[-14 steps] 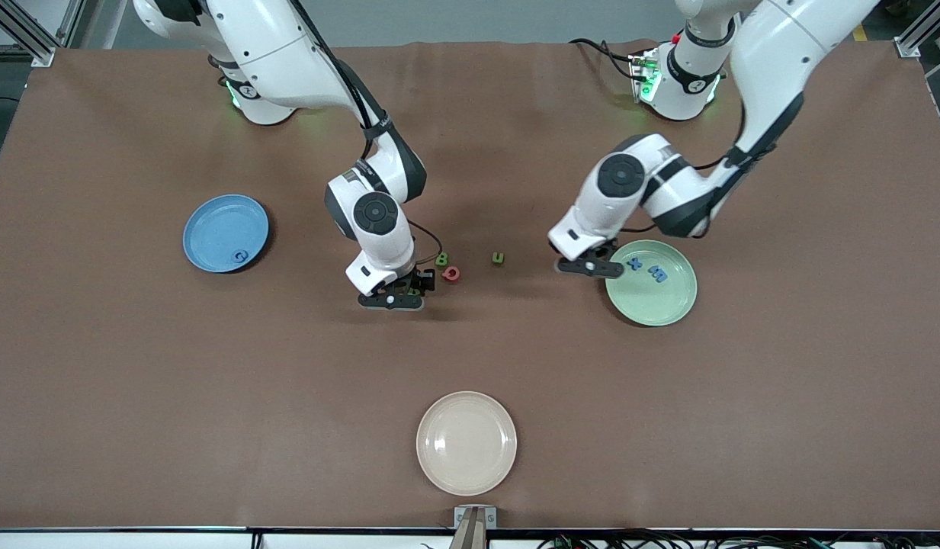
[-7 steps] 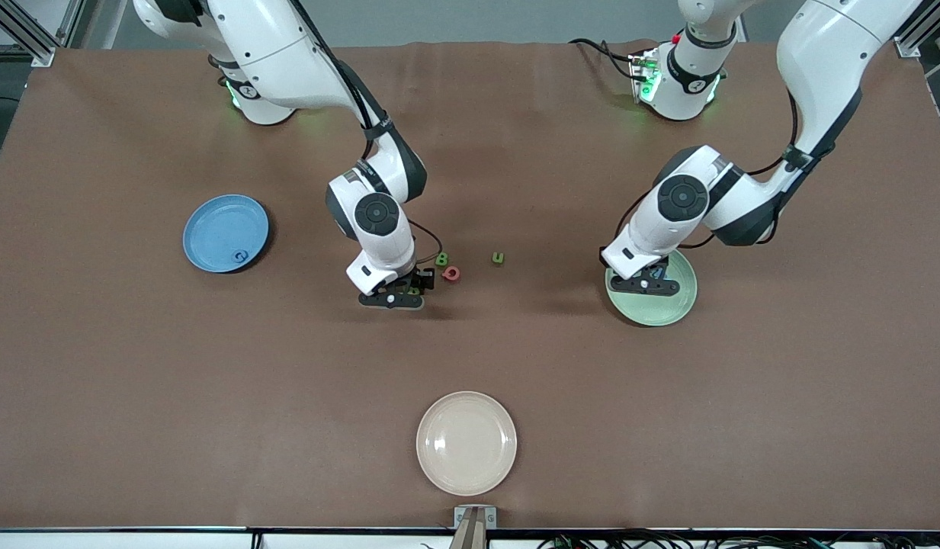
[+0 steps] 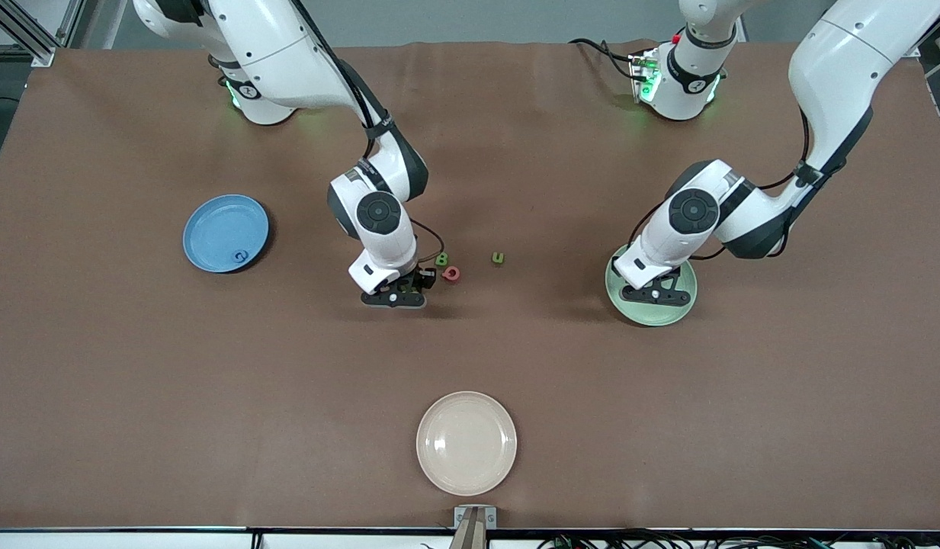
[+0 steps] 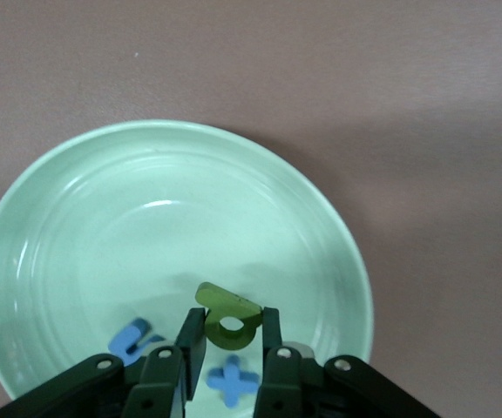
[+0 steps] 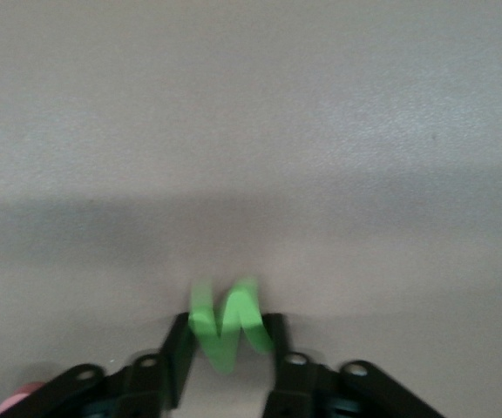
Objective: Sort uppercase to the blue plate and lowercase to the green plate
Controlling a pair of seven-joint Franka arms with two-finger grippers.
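Two letters gripped, both may slip.
My left gripper (image 4: 229, 361) pinches p (image 4: 228, 319) over the green plate (image 4: 77, 174); my right gripper (image 5: 227, 353) squeezes N (image 5: 226, 328) beside B (image 3: 441, 259), a thin hold.

Three plates sit on the table: one blue plate (image 3: 226, 232), one green plate (image 3: 687, 305) and one cream-white plate (image 3: 466, 442).

Eight foam letters show. Four are green: a B (image 3: 441, 259), a u (image 3: 498, 258), a p (image 4: 229, 318) and an N (image 5: 225, 326). Three are blue: a G (image 3: 241, 256), a cross-shaped piece (image 4: 234, 383) and what is probably an m (image 4: 133, 341), half hidden. One is pink-red, a round Q-like letter (image 3: 451, 274).

Two robot arms, each with one gripper.
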